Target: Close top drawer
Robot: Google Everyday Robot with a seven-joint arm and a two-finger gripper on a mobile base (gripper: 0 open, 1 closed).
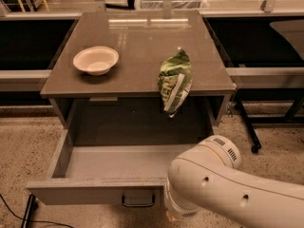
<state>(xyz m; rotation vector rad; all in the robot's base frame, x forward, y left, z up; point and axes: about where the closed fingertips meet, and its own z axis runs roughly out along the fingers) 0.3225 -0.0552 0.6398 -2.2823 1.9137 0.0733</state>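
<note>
One gripper (170, 216) sits at the very bottom of the view, at about 6 o'clock. It is mostly hidden beneath the thick white arm (232, 189) that sweeps in from 4 o'clock. It is released, though whether it is grasping anything cannot be told.

Just beside it, toward 9 o'clock, is the small black handle (138, 202), centred on the front panel of the top drawer (90, 192). The gripper appears to be touching or nearly touching this panel, though contact is not clear.

The drawer is pulled fully out toward the viewer, showing a bare pale grey inside. Its long axis runs from 9 o'clock to 3 o'clock. The cabinet opening it slides into lies beyond, toward 12 o'clock, so the closing push likely has to travel straight that way, square to the panel.

Above the opening, the grey-brown cabinet top (142, 37) holds a shallow cream bowl (96, 60) at 10 o'clock. A green snack bag (174, 80) overhangs the top's front edge near the centre, above the open drawer. A black cable (14, 213) trails across the speckled floor at 8 o'clock.
</note>
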